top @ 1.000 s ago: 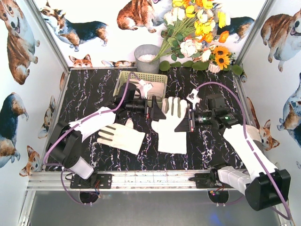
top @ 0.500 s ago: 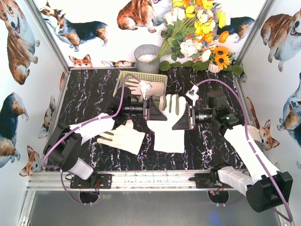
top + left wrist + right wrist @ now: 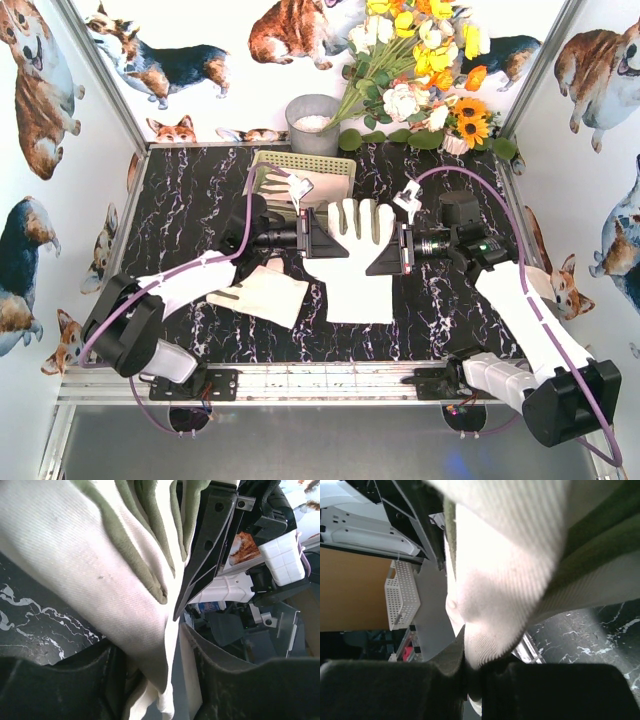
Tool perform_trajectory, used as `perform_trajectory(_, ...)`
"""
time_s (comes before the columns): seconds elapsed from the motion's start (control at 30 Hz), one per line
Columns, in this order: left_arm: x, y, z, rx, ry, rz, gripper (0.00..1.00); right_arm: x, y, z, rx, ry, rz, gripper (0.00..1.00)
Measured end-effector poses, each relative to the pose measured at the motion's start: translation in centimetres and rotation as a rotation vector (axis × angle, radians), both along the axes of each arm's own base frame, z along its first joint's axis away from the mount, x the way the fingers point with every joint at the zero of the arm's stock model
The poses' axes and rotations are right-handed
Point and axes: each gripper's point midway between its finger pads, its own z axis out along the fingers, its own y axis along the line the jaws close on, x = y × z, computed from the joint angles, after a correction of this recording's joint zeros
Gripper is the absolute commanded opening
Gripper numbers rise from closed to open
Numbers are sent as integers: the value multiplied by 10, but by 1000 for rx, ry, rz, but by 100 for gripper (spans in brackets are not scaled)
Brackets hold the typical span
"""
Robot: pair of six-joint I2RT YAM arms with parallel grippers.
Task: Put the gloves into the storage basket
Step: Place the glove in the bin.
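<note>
One cream-white glove (image 3: 352,270) with grey-green patches hangs lifted over the middle of the table, between my two grippers. The right gripper (image 3: 387,255) (image 3: 470,665) is shut on its right edge, the fabric (image 3: 510,555) pinched between the pads. The left gripper (image 3: 322,240) (image 3: 150,647) is at the left edge. There the cloth (image 3: 75,565) lies between the jaws, with a gap still showing beside the right pad. A second glove (image 3: 262,293) lies flat at the front left. The pale yellow storage basket (image 3: 322,160) stands behind, with a glove (image 3: 285,183) in it.
A round grey pot (image 3: 312,122) stands at the back wall behind the basket. A bunch of artificial flowers (image 3: 420,70) fills the back right corner. Purple cables loop over both arms. Walls close in the table on the left, right and back.
The left gripper has risen at the held glove's left edge and its jaws have narrowed around it. The glove has shifted a little toward the back. The right grip is unchanged.
</note>
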Motion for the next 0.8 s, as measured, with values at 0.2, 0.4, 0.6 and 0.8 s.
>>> perform_trajectory(0.2,1,1,-2,15,-1,31,1,4,-6,-7,-76,-32,-20,0)
perform_trajectory(0.4,6,2,-2,51,-40,89,0,15,-10,-7,-180,-81,-22,0)
perform_trajectory(0.6,20,6,2,102,-69,206,0,35,-8,-8,-294,-158,-57,0)
perform_trajectory(0.8,47,11,2,179,-95,355,0,71,-4,-8,-443,-279,-129,0)
